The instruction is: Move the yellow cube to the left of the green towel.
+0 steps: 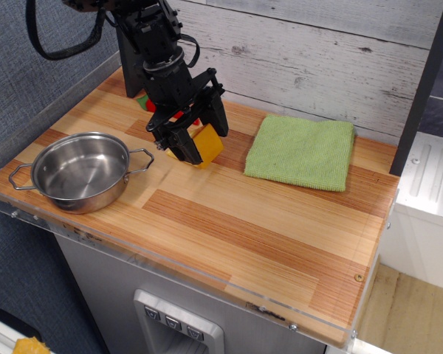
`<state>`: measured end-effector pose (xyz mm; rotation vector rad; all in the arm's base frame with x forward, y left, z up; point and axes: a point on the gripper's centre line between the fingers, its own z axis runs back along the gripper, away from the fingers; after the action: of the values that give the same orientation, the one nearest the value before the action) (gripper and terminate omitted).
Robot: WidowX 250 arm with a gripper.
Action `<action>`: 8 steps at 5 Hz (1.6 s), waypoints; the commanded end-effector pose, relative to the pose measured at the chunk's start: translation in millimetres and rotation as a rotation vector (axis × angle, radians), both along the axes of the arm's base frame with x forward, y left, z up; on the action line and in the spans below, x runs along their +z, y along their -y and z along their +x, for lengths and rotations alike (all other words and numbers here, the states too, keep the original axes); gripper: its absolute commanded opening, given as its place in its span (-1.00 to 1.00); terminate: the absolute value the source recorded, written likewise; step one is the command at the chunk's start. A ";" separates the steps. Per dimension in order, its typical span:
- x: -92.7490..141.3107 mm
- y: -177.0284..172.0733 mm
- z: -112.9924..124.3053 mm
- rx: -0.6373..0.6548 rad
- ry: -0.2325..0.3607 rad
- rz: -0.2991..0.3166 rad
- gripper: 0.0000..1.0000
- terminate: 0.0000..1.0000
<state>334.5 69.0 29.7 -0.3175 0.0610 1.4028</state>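
Note:
The yellow cube (pixel 207 145), a small yellow-orange wedge, sits low over the wooden counter just left of the green towel (pixel 301 151). My black gripper (pixel 198 141) comes down from the upper left and is shut on the yellow cube, one finger (pixel 181 147) on its left and one (pixel 217 122) on its right. Whether the cube touches the wood cannot be told. The towel lies flat at the back right, apart from the cube.
A steel pot (pixel 81 171) with two handles stands at the front left. A red pepper with a green top (pixel 148 104) is mostly hidden behind my arm. A grey plank wall runs along the back. The counter (pixel 251 243) has a clear front lip.

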 end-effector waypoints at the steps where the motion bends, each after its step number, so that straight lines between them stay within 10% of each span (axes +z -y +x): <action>1: 13.8 -5.6 2.9 -0.057 -0.003 -0.008 1.00 -1.00; 4: 47.3 -10.3 -4.4 -0.103 -0.002 0.065 1.00 -1.00; 8: 90.4 -30.7 -27.4 -0.612 -0.072 0.285 1.00 -1.00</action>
<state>302.1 94.2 95.7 0.0088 0.0941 0.7910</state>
